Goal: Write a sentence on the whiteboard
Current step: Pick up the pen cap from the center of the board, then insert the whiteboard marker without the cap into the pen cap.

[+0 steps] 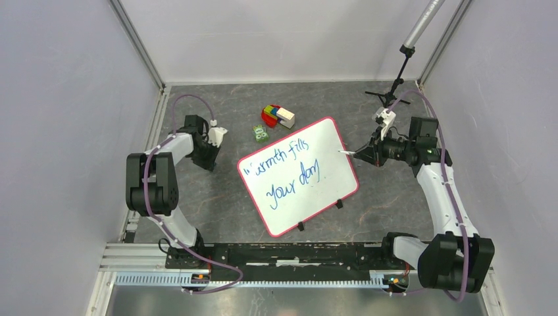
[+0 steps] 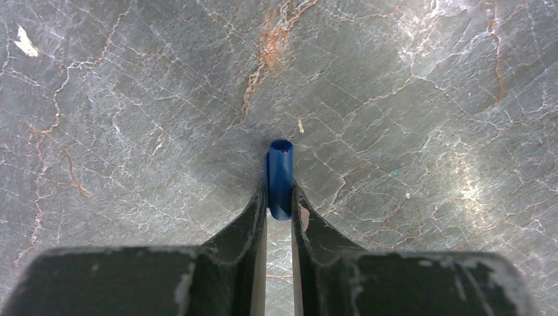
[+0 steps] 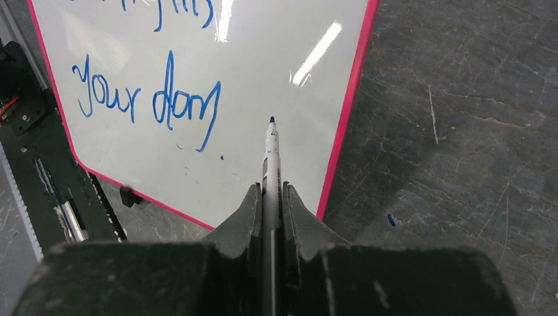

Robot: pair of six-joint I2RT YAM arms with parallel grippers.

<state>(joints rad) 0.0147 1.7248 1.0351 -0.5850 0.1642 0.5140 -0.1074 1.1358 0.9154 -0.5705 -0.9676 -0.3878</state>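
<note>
Marker tip over blank board past the last word; right arm is the nearer one.

The whiteboard (image 1: 309,207) sits mid-counter, long axis running 8 to 2 o'clock in the top view. The sentence (image 1: 283,191), "Warmth fills / your day", follows that slant and looks complete. The marker (image 3: 270,158) points to 9 o'clock across the board's right rim, tip above bare white just past "day"; contact not resolvable. The right tool (image 3: 270,197) is clamped on the barrel, arm reaching in from 3 o'clock. The left tool (image 2: 279,197), off the board at 10 o'clock, pinches a blue cap (image 2: 279,174) above the counter (image 2: 428,99).
</note>
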